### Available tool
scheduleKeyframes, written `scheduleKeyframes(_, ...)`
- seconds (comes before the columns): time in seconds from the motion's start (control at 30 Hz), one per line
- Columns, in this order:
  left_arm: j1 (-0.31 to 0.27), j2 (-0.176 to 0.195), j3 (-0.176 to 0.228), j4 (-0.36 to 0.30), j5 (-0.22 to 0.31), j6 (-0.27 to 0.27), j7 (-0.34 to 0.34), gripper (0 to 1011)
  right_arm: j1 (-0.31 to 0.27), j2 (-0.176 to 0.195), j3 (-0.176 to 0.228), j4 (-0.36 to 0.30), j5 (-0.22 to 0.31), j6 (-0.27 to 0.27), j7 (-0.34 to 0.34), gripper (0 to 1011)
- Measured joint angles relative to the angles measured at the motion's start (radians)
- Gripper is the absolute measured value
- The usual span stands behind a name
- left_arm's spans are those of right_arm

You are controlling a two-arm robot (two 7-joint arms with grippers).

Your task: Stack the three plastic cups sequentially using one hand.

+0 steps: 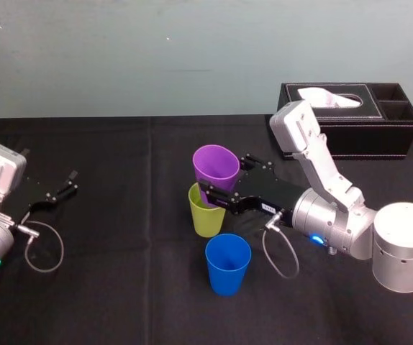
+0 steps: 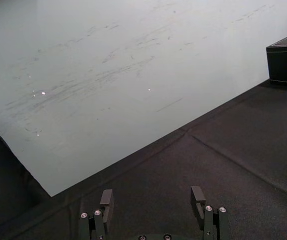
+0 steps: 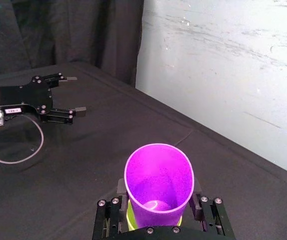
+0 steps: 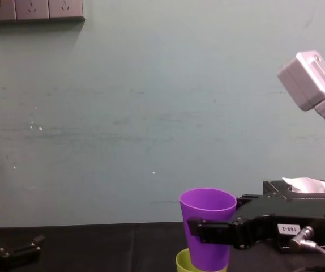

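Nearest on the bench [image 1: 120,302] stands the blue cup [image 1: 228,264], upright, mouth up and free, just in front of the yellow-green cup [image 1: 205,213]. The purple cup [image 1: 216,169] sits with its base inside the yellow-green one's rim, tilted a little, and the right pincer [image 1: 224,180] is clamped across its wall from both sides, about halfway up. The left pincer [image 1: 66,185] lies parked at the bench's left edge with its fingers apart, holding nothing. Farthest back on the right sits the black tissue box [image 1: 350,122].

These cups look light, thin-walled and smooth, so I judge they would flex under a hard squeeze and slip under a weak one. The side wall below the rim seems the best hold, where the taper gives the pads some purchase. The nested pair may lift together, being so light; the blue cup is the one left to join
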Motion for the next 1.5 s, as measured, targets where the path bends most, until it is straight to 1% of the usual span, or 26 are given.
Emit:
scheduleKeyframes(0.4, 0.0, 0.0, 0.0, 0.0, 0.0, 0.0, 0.0, 1010, 0.011, -0.022, -0.002, 0.035, -0.007, -0.006, 0.001, 722)
scheduleKeyframes(1.13, 0.0, 0.0, 0.0, 0.0, 0.0, 0.0, 0.0, 1010, 0.015, -0.04, -0.009, 0.072, -0.013, -0.024, 0.009, 722)
scheduleKeyframes(1.5, 0.0, 0.0, 0.0, 0.0, 0.0, 0.0, 0.0, 1010, 0.016, -0.042, -0.009, 0.077, -0.013, -0.029, 0.011, 722)
